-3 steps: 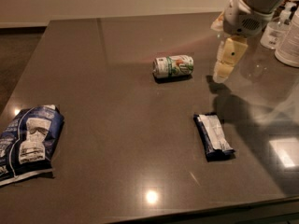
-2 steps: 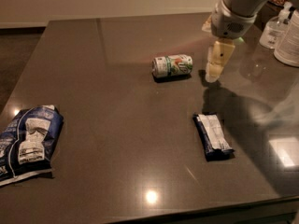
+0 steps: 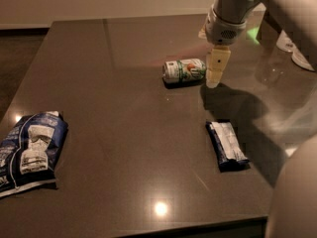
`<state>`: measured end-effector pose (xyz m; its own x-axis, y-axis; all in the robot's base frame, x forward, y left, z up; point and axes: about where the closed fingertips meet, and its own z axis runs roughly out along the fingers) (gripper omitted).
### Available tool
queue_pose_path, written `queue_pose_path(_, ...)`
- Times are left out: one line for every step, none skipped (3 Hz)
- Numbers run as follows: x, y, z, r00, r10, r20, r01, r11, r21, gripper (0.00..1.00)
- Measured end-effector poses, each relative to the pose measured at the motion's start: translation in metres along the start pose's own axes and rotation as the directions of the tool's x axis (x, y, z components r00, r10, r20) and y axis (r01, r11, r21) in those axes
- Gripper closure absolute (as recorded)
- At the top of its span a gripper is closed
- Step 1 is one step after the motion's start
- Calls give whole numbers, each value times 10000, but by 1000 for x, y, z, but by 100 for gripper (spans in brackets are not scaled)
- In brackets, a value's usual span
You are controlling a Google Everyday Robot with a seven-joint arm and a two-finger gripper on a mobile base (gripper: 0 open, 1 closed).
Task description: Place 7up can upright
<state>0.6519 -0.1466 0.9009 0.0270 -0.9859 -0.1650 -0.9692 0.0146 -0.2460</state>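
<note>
The 7up can (image 3: 184, 70) lies on its side on the dark counter (image 3: 124, 108), toward the far right part of it, so the task of standing it upright is not yet done. Its long axis runs nearly level with the counter and roughly left to right across the camera view. One silver end faces left and the other faces right, toward the end effector (image 3: 214, 81), while the green lettering and red-orange spot are turned upward. The end effector hangs pointing down just beside the can's right end, low over the counter. It is close to the can, but I cannot say that it touches it, and I cannot tell whether it is open or closed. That placement suggests an approach to the can from its end or from above, ready for a grasp that could tip it onto a silver base. A small dark blue packet (image 3: 227, 145) lies nearer the camera, well apart from the can, and a larger blue bag (image 3: 27, 150) sits at the left edge
</note>
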Motion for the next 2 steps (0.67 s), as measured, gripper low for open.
queue_pose_path(-7, -10, 17, 9993, -376, -49, 375, 9988, -305, 0)
queue_pose_path(-15, -16, 30, 9980, -636, 44, 637, 9964, -566, 0)
